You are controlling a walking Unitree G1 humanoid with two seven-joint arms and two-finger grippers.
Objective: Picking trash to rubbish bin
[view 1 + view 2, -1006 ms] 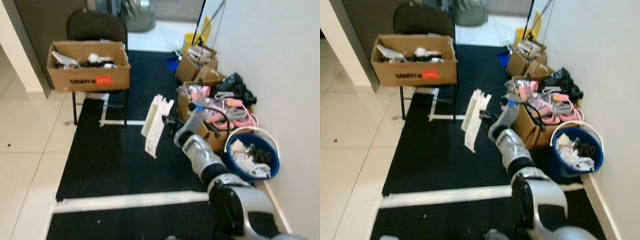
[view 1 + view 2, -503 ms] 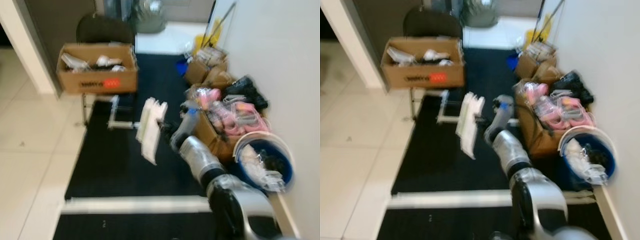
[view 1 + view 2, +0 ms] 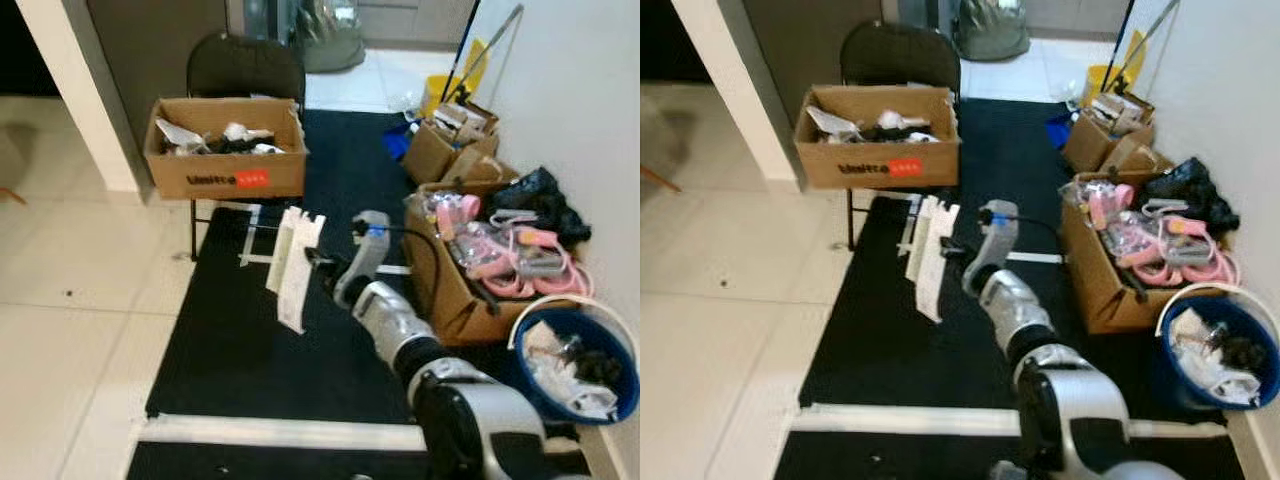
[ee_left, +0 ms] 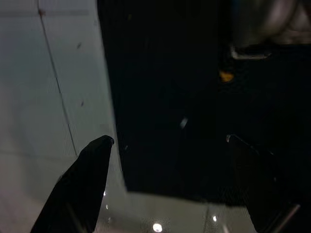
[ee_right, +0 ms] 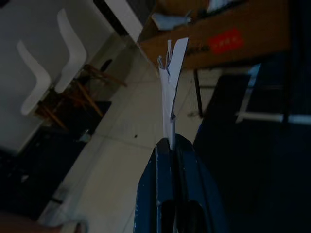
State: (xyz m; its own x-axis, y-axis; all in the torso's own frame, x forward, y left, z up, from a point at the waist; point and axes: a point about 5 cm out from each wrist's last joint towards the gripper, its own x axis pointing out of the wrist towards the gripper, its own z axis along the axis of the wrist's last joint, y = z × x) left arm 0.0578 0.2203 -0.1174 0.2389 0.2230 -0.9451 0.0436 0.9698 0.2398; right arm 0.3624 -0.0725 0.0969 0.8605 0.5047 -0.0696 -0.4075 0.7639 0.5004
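The whole scene has shifted rightward since a second ago, so the robot has turned left; the blue rubbish bin (image 3: 580, 365) now sits at the far right, and delivery calls for turning back. The right gripper (image 3: 312, 262) is clamped on a white paper sheet (image 3: 295, 265) (seen edge-on between the fingers (image 5: 160, 160)), held above the black mat (image 3: 250, 340). The left gripper (image 4: 167, 160) hangs spread and empty.

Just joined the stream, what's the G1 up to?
The right gripper is shut on a white flattened paper carton, holding it up over the black mat. The blue bin, already holding trash, sits by the wall to the robot's right. The left gripper hangs open and idle above the floor.
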